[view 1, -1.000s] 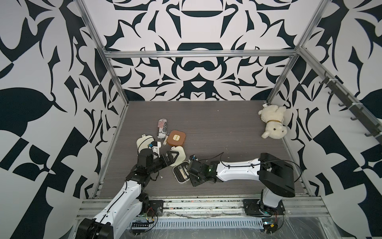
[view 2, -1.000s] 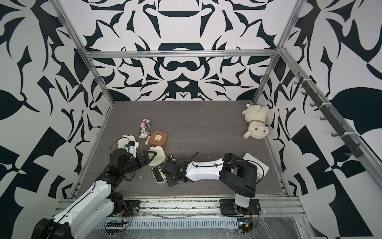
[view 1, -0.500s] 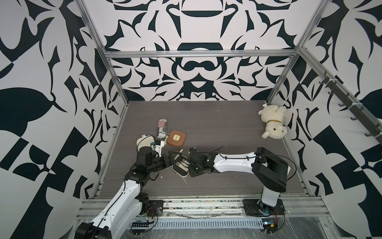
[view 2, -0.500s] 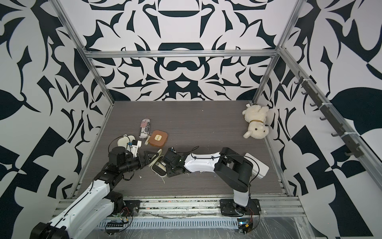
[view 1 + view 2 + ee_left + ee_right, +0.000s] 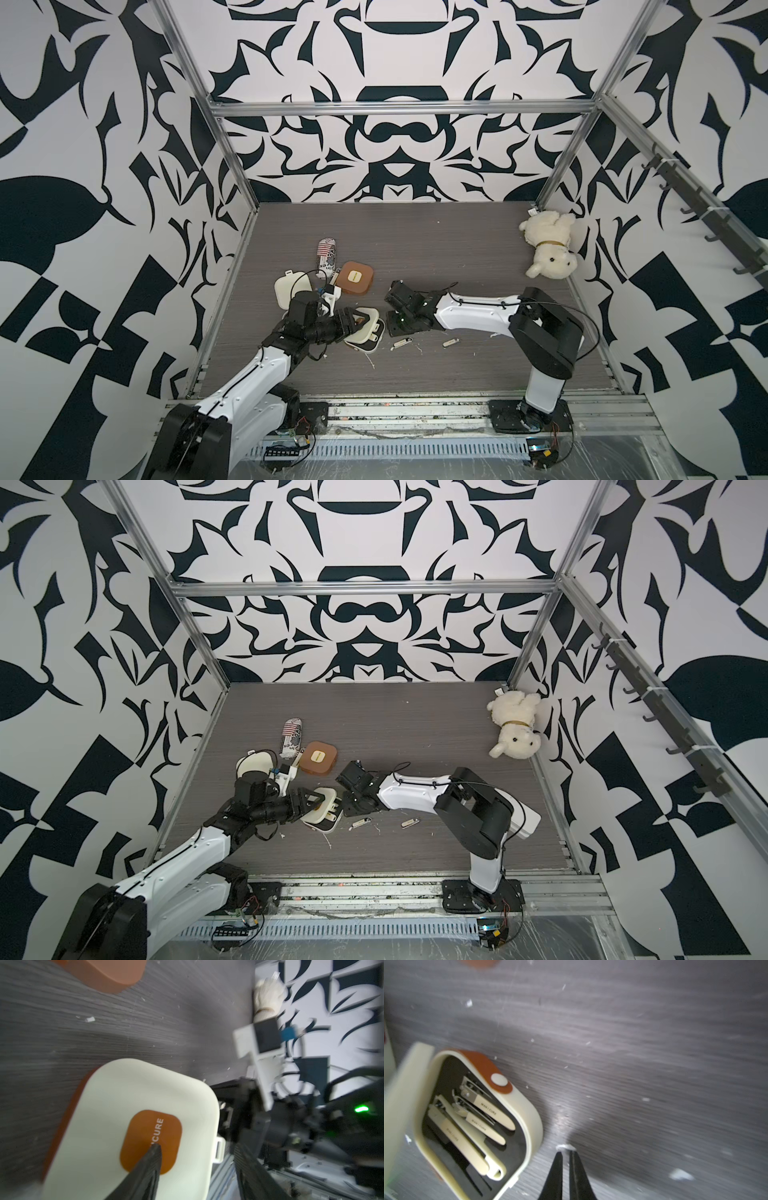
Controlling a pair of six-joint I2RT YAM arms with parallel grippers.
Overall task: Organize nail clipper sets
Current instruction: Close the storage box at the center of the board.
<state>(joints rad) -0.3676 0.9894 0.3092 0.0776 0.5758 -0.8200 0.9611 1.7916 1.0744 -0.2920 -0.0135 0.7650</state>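
Now our left gripper (image 5: 359,323) straddles the cream rounded-square hinged case's lid (image 5: 108,1105); we cannot tell whether it grips. Our right gripper (image 5: 565,1153) hangs nearly closed, empty, beside it.

Open cream case (image 5: 368,332) is lying near the worktop's (image 5: 457,249) front, lid tilting up, three cream clippers (image 5: 475,1122) resting inside. Two loose clippers (image 5: 403,343) are lying just beside it. Closed brown case (image 5: 354,277) and second cream case (image 5: 289,286) are sitting behind.
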